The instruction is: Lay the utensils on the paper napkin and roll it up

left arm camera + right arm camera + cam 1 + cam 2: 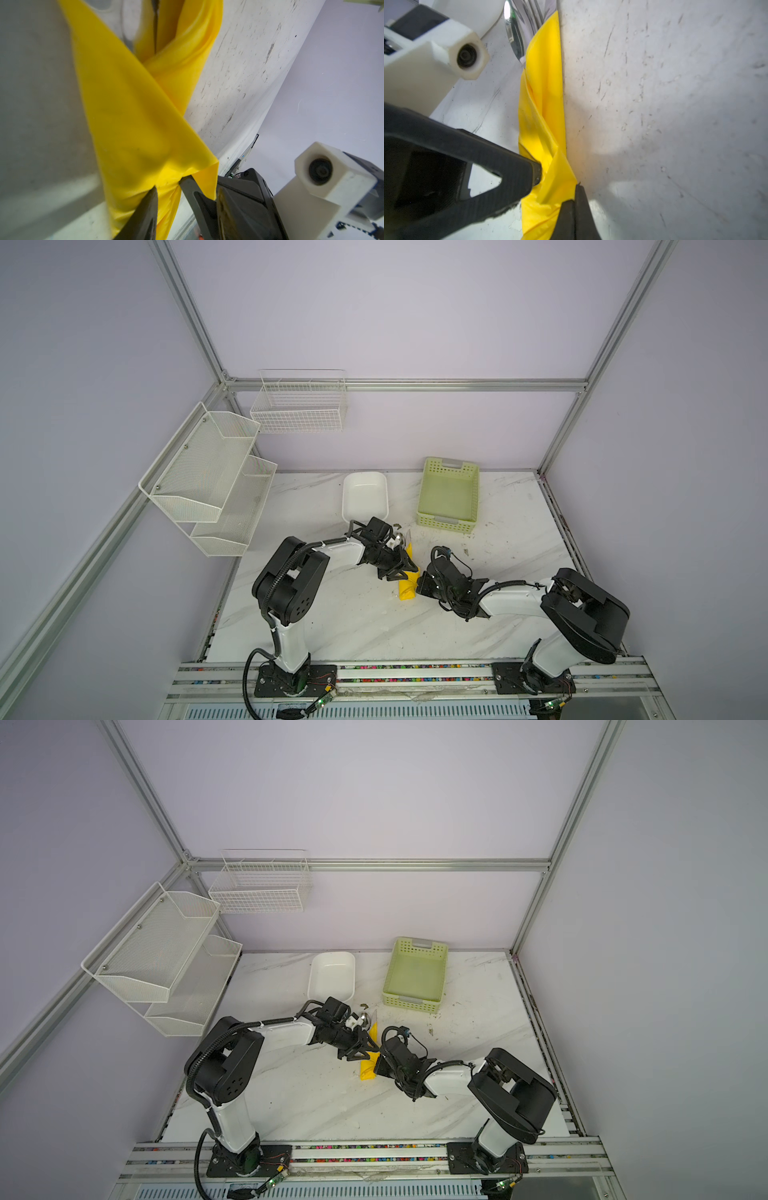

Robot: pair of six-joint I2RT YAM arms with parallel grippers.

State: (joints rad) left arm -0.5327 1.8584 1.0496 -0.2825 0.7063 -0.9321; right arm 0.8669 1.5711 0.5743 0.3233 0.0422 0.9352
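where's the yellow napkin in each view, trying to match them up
Top view: napkin, rolled, slightly below centre.
Top view: same place.
Left wrist: wide yellow band filling the middle.
Right wrist: narrow strip down the middle.
Shared landmark: silver utensils poking out of one end of the roll.

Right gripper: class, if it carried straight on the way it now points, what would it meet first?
The paper napkin: the right gripper has its jaws shut on the rolled end. Pushed further, it would probably press the roll into the table, though depth is hard to judge.
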